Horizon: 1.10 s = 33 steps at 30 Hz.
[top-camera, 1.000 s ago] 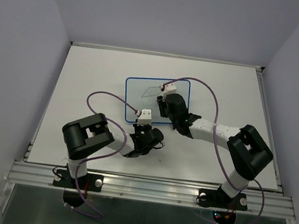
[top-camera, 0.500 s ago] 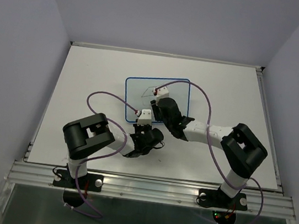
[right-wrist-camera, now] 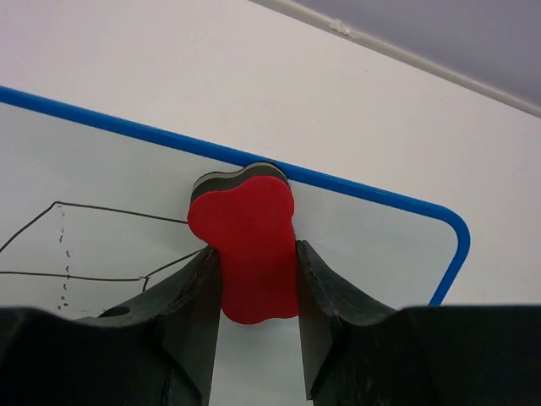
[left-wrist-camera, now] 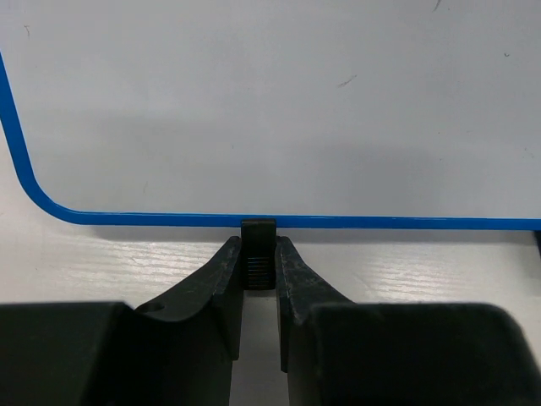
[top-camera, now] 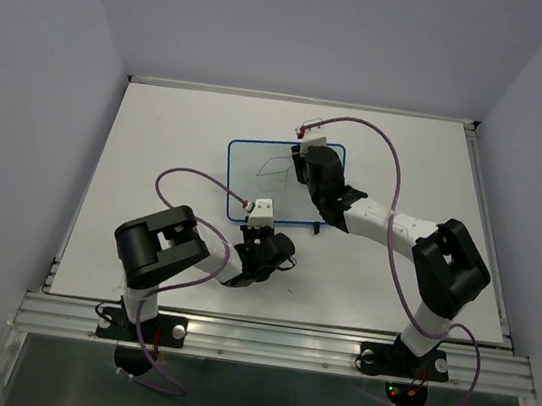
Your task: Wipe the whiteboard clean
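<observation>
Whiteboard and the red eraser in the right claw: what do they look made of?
The whiteboard is a smooth white panel with a faint sheen, likely coated board or plastic; the look leaves that open. Its blue rim looks like glossy plastic. The eraser has a matte red face over a dark backing layer, probably foam or felt, with no shine.

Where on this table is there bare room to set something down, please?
Free: the table left of the whiteboard, the strip behind it, the far right corner. Crowded: near centre, around the left end effector and right end effector.
</observation>
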### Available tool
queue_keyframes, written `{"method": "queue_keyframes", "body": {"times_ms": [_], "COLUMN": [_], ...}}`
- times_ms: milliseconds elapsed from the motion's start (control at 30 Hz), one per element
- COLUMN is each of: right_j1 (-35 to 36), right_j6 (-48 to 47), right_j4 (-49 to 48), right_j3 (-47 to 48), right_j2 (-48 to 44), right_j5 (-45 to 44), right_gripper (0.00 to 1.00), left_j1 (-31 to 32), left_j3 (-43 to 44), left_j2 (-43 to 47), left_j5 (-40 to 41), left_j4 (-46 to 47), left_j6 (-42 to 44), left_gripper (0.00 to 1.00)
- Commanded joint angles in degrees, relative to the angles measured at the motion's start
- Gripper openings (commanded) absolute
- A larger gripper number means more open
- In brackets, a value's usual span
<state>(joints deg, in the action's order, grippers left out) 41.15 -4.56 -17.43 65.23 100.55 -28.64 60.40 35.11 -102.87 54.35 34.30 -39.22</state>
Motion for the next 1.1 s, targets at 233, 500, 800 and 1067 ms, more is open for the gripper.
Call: {"method": "queue_keyframes", "body": {"times_ms": [233, 500, 800, 1067], "right_j1": [2.9, 7.2, 6.1, -0.5], "right_j6": [-5.0, -1.3, 3.5, 7.2], "right_j4": [2.4, 6.8, 10.6, 15.5], "right_j3": [3.1, 2.4, 8.4, 15.1], "right_j2": [3.4, 6.2, 6.1, 6.9], "right_j5": [16.2, 16.1, -3.4, -12.2], "right_gripper": [0.01, 0.01, 0.01, 0.01], "left_j1": [-1.0, -1.0, -1.0, -1.0], "left_j3": [-1.9, -2.2, -3.0, -3.3], "left_j2": [-5.1, -5.6, -5.9, -6.2], "left_j5": [-8.3, -7.2, -7.1, -7.1], "left_j4": [-3.9, -2.8, -2.0, -1.8], "left_j6": [-0.9, -0.9, -1.6, -1.7], "left_gripper": [0.0, 0.0, 0.0, 0.0]}}
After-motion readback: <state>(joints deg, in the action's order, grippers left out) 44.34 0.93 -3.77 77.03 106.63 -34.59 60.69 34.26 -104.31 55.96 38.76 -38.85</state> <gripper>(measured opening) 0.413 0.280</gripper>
